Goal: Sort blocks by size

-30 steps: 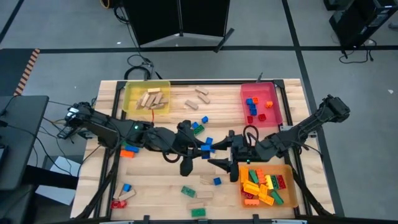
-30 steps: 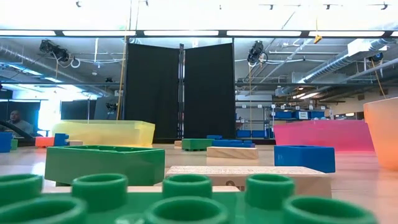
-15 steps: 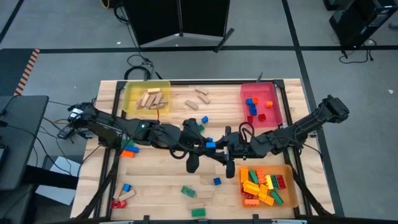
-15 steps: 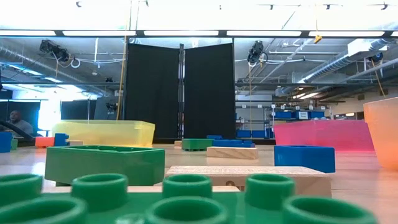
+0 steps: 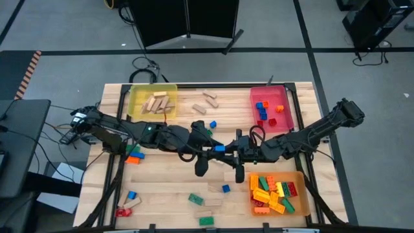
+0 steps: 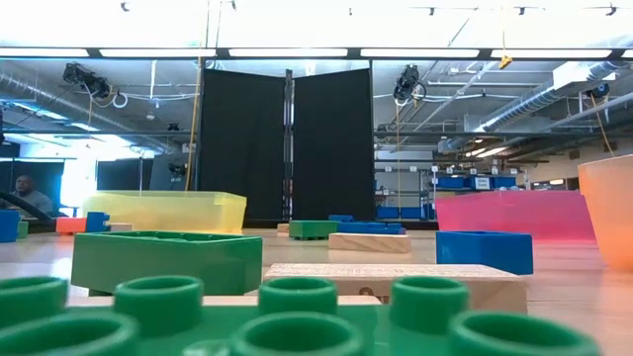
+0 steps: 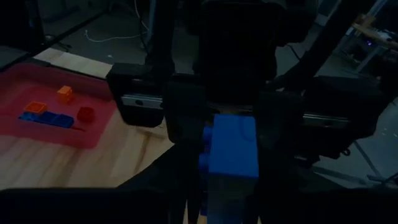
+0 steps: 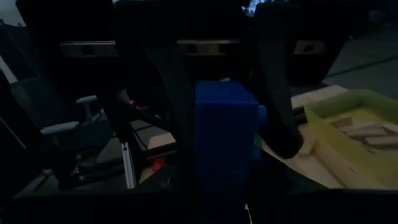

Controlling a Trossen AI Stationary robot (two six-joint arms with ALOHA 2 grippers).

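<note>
Both arms have closed in at mid-table since the earlier frame. Left gripper (image 5: 208,150) appears to be loosening around the blue brick (image 5: 219,149); right gripper (image 5: 228,153) is clamped on it, a handover above the table (image 5: 162,188), presumably toward the red tray (image 5: 288,108).

Grey floor (image 5: 65,26), black partition panels (image 6: 287,143), ceiling strip lights (image 6: 287,52)

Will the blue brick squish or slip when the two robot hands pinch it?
Probably no squish: the blue brick looks like hard, boxy plastic. It could slip, since its sides look smooth. The right gripper is shut on it, meeting the left gripper.
</note>
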